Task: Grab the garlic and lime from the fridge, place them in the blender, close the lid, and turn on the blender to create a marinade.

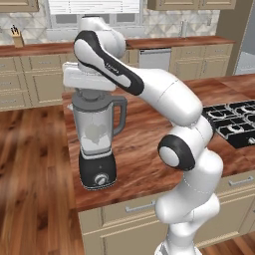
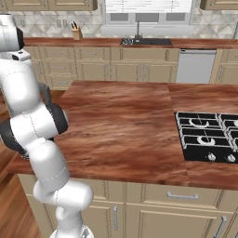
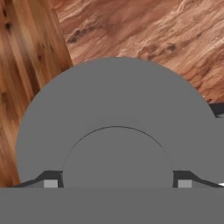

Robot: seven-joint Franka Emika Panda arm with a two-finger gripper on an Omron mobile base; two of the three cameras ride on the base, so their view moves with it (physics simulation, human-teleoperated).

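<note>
Straddling the lid's knob, the gripper (image 3: 117,183) stood closed on it, gripping the lid.
Directly beneath the jaws, the grey lid (image 3: 113,109) sat on the blender (image 1: 97,137), which stood on the wooden counter (image 1: 144,144); the stove (image 2: 207,135) lay well off.

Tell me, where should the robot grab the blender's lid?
Probably by the raised round knob in the middle of the lid, coming straight down from above. The lid lies flat on the blender, and the knob is narrow enough to fit between the fingers already closed on it.
</note>
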